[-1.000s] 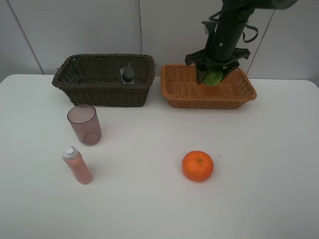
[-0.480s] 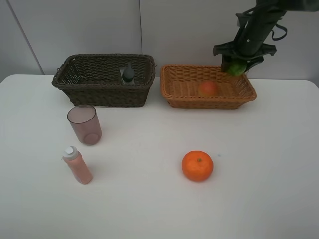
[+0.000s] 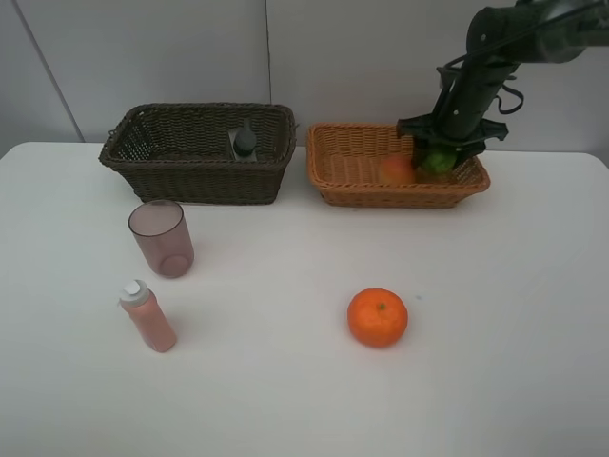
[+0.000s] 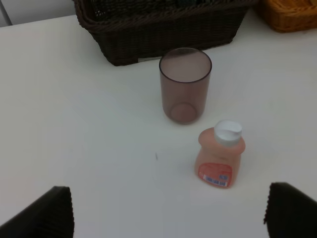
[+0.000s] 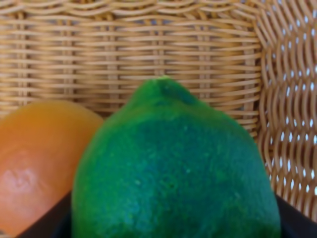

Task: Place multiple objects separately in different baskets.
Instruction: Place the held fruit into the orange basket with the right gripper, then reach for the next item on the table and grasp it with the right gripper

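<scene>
My table (image 3: 285, 400) carries two baskets along the back: the dark basket (image 3: 200, 181) on the left and the tan basket (image 3: 381, 197) just right of it. My left claw (image 4: 168, 213) hangs wide open and empty over the near-left table. My right claw (image 3: 440, 157) sits at the tan basket's far right end, closed on a fruit.

Loose on the table are the cup (image 3: 162, 238) in front of the dark basket, the orange (image 3: 378, 317) alone mid-table, and the pink bottle (image 3: 148, 317) near the cup. Those three are the work left.

The peach (image 3: 396, 169) lies in the tan basket, so it's done. The lime (image 3: 439, 160) is what the right claw grips, low over the weave and just beside the peach. I can't quite tell whether it touches the basket floor, but I judge it one release from finished. The grey bottle (image 3: 245, 140) is in the dark basket, also done.
</scene>
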